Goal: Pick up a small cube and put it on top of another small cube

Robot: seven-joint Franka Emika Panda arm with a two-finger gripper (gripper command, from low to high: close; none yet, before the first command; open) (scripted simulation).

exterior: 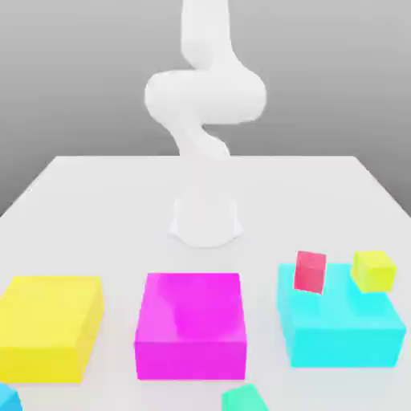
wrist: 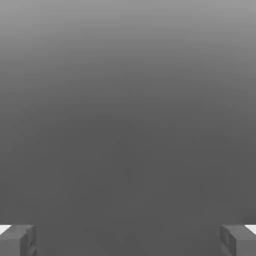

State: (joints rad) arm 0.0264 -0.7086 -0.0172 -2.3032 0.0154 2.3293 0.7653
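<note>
The small teal-green cube (exterior: 245, 399) lies at the near edge of the exterior view, just in front of the magenta block, and is partly cut off. A small red cube (exterior: 311, 271) and a small yellow-green cube (exterior: 374, 270) rest on the cyan block (exterior: 341, 325). In the hand view my gripper (wrist: 128, 240) is open, its grey fingertips (wrist: 17, 240) far apart with nothing between them, facing a plain grey background. The white arm (exterior: 205, 96) rises from its base at the table's middle.
Three big blocks stand in a row near the front: yellow (exterior: 50, 325), magenta (exterior: 190, 325) and cyan. A blue corner (exterior: 8, 397) shows at the exterior view's lower left. The white table (exterior: 96, 209) spreads behind them around the arm's base (exterior: 206, 221).
</note>
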